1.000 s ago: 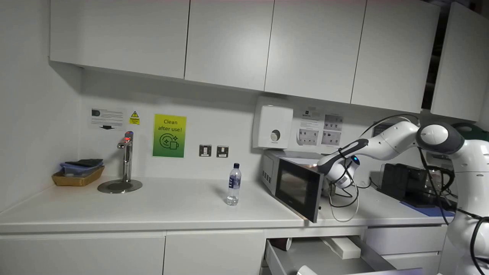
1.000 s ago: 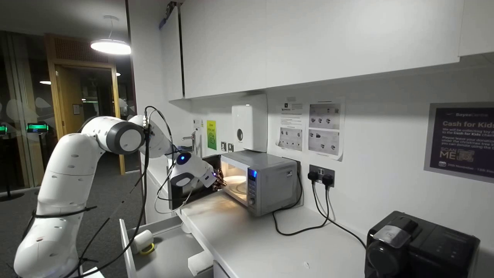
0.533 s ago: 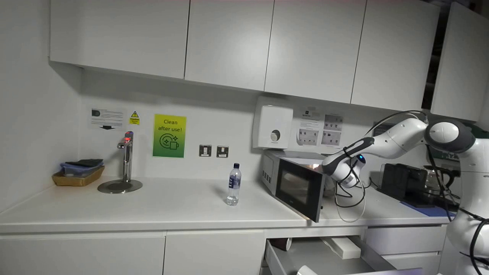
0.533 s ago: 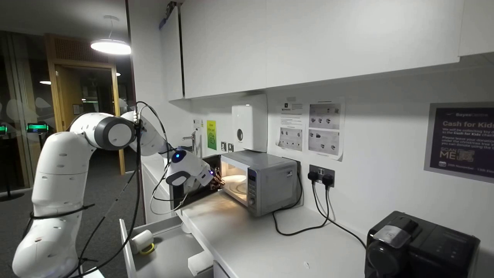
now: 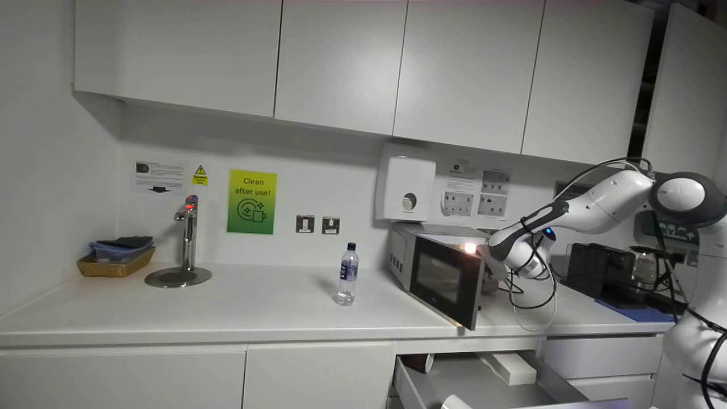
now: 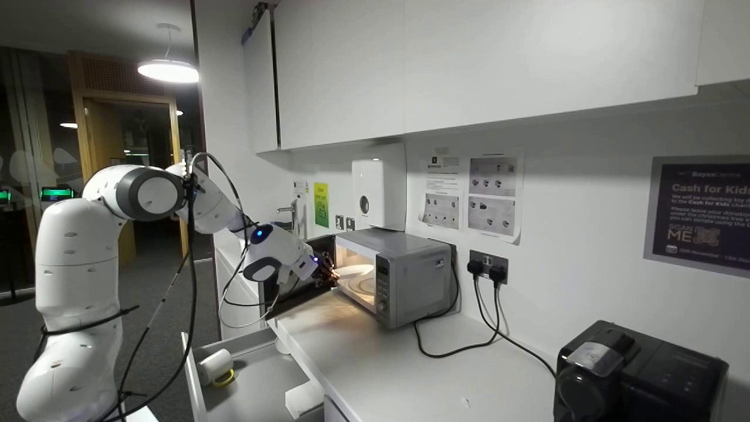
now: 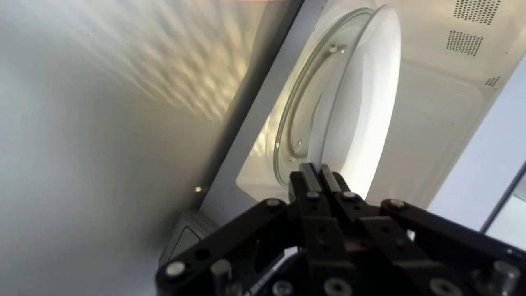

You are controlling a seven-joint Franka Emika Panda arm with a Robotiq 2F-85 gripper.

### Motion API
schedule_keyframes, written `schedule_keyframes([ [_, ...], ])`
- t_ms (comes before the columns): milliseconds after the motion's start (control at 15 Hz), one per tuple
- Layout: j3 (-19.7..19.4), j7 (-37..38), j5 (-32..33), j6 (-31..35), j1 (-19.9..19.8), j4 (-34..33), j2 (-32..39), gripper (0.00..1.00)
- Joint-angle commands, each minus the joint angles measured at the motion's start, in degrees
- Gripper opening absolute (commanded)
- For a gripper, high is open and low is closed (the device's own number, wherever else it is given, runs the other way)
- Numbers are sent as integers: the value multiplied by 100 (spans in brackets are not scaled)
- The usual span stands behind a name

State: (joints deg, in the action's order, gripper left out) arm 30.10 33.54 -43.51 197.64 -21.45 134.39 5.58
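Plate (image 7: 363, 98), white, one; located inside the lit cavity of the microwave (image 6: 416, 275), over the glass turntable (image 7: 303, 80); contact with that turntable impossible to tell. Held at the rim by the gripper (image 7: 316, 167), with jaws drawn nearly together and only the thin edge of the plate between, one fingertip to each face. Microwave, grey, set askew by the back edge of the counter (image 6: 375, 363); door (image 5: 440, 278) swung out toward the front edge, with the gripper on its inner side. Bottle (image 5: 347, 278), clear plastic with blue label and dark cap; upright, between front and back edges, nearer the microwave than the tap (image 5: 189, 233). Tap, chrome, near the back edge, above a round metal drain (image 5: 178, 278). Basket (image 5: 108, 269), tan, shallow, holding blue and dark items; at the back left corner of the counter in an exterior view. Coffee machine (image 6: 633, 375), black, on the same counter in both exterior views, well apart from the bottle. Drawer (image 5: 471, 383), grey, pulled out beneath the front edge; contents: white mug (image 6: 215, 366) with yellow handle, tipped on its side by the front panel; white box (image 5: 514, 372); dark cup (image 5: 418, 362), partly hidden, in a back corner. Dispenser (image 5: 410, 187), white, wall-mounted, above the microwave. Notice (image 5: 251, 201), yellow to green, posted beside the tap.
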Motion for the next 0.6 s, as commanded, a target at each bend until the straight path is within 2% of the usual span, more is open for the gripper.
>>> schedule_keyframes([
  [0, 65, 291, -64, -263, -125, 382, -710, 1],
  [267, -4, 675, -85, -659, -56, 490, -1129, 1],
  [333, -991, 622, -330, -959, 944, 450, -1243, 1],
  [400, -1138, 739, -439, -1291, 1058, 453, -1372, 1],
  [467, -718, 813, -621, -1658, 577, 481, -1557, 1],
  [533, -931, 786, -884, -1869, 755, 488, -1684, 1],
])
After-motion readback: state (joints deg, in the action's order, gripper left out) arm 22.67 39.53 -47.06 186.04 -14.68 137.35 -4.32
